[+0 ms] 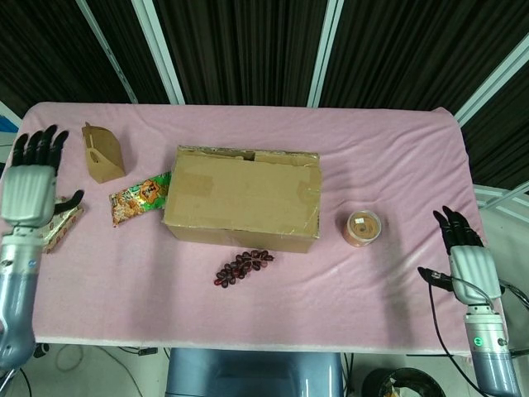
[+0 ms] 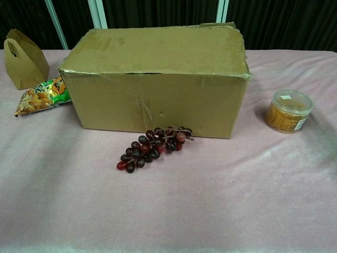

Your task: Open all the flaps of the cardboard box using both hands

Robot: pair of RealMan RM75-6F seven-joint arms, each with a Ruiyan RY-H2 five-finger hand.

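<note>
I am holding my left hand (image 1: 31, 184) upright at the table's left edge, fingers spread and gripping nothing, just over a gold-wrapped packet (image 1: 62, 230). My right hand (image 1: 469, 258) is hanging at the right edge, fingers straight, apart and empty. Between them the brown rectangular cardboard box (image 1: 244, 198) is sitting mid-table with its top flaps lying flat.

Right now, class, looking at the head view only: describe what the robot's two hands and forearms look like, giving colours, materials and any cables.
Both the left hand and the right hand have black fingers on a silver-grey palm shell, above blue-grey metallic forearms. A thin black cable loops beside the right wrist.
</note>
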